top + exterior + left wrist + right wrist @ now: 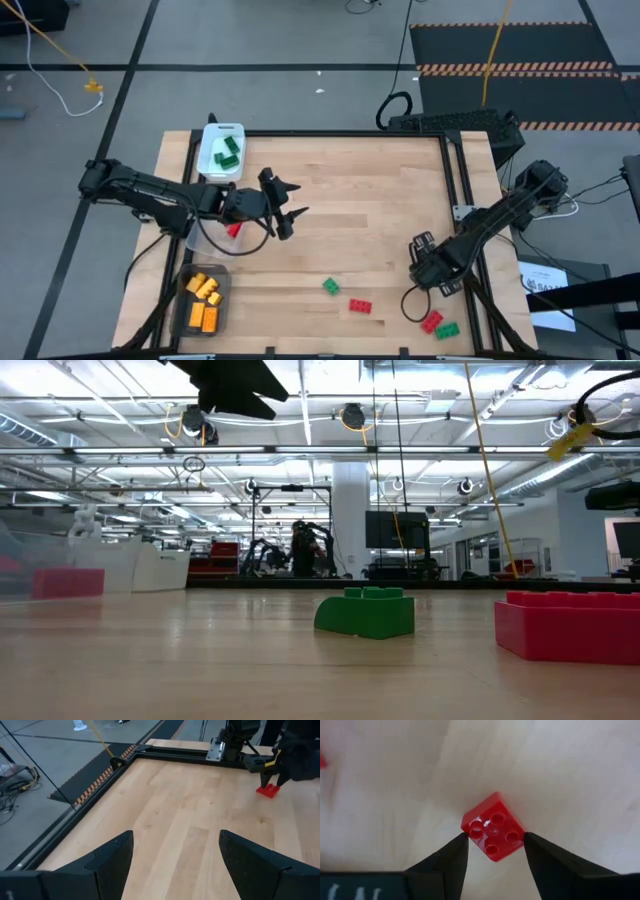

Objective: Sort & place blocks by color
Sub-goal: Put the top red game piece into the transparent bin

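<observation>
The right gripper (495,851), low over the table's right side, has its fingers spread just wider than a red four-stud block (493,833) sitting between the tips, not yet clamped, while the left gripper (290,203) hangs wide open and empty beside the white tray (208,160) at the left.

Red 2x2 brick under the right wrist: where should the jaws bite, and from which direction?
Grip the red 2x2 brick across two opposite flat side walls, coming straight down from above. It lies studs-up on the table, turned diagonally to the open right gripper, so corners rather than flats face the fingers. Rotating the wrist to square up with the faces first would likely hold better.
</observation>
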{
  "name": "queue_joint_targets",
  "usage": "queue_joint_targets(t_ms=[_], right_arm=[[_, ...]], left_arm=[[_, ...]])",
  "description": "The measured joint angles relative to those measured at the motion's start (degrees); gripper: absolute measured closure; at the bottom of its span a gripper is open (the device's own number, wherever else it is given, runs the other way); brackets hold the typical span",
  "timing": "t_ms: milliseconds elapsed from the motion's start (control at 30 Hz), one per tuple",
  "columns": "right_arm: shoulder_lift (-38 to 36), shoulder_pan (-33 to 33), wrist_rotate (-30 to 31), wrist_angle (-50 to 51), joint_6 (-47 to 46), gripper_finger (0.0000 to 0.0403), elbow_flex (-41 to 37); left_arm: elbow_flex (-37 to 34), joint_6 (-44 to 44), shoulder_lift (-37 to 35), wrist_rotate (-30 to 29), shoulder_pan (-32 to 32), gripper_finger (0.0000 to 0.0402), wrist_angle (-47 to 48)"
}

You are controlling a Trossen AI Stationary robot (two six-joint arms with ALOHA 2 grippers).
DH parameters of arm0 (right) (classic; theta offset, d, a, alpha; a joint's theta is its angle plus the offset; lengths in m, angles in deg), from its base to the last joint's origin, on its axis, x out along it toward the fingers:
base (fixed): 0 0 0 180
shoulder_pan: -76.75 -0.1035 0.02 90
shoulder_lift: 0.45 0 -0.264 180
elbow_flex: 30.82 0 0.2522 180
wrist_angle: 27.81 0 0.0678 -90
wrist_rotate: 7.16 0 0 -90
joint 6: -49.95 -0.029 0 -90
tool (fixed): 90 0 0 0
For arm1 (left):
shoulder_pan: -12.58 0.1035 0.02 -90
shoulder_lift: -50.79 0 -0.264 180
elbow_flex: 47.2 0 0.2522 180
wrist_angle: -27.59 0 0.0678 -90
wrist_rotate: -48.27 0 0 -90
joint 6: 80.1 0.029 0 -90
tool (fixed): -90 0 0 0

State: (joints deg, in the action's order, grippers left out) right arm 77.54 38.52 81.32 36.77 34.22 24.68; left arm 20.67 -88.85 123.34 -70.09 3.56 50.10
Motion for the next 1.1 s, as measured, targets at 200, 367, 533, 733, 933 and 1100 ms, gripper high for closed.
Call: queue_joint_targets(t_ms=[200, 367, 533, 733, 933, 1100], right_arm=[[0.9, 0.2, 10.3, -6.4, -7.1, 0.0252, -0.1], [1.7, 1.6, 11.7, -11.7, -7.5, 0.0302, -0.1], [1.8, 3.5, 12.1, -18.0, -6.6, 0.0344, -0.1], [1.9, 6.3, 13.2, -23.5, -4.1, 0.0392, -0.2], [1.9, 9.0, 13.5, -28.3, -0.2, 0.0396, -0.2], [1.9, 9.0, 11.0, -28.6, 7.0, 0.0371, -0.2]], left_arm=[[0.0, -0.4, 0.0, 0.0, 0.0, 0.0110, 0.0], [0.0, -0.6, 0.0, 0.0, 0.0, 0.0110, -0.3], [0.0, -0.8, 0.0, 0.0, 0.0, 0.0110, -0.5], [0.0, -0.8, 0.0, 0.0, 0.0, 0.0110, -0.5], [0.0, -0.7, 0.0, 0.0, 0.0, 0.0110, -0.5], [0.0, -0.7, 0.0, 0.0, -0.1, 0.0110, -0.4]])
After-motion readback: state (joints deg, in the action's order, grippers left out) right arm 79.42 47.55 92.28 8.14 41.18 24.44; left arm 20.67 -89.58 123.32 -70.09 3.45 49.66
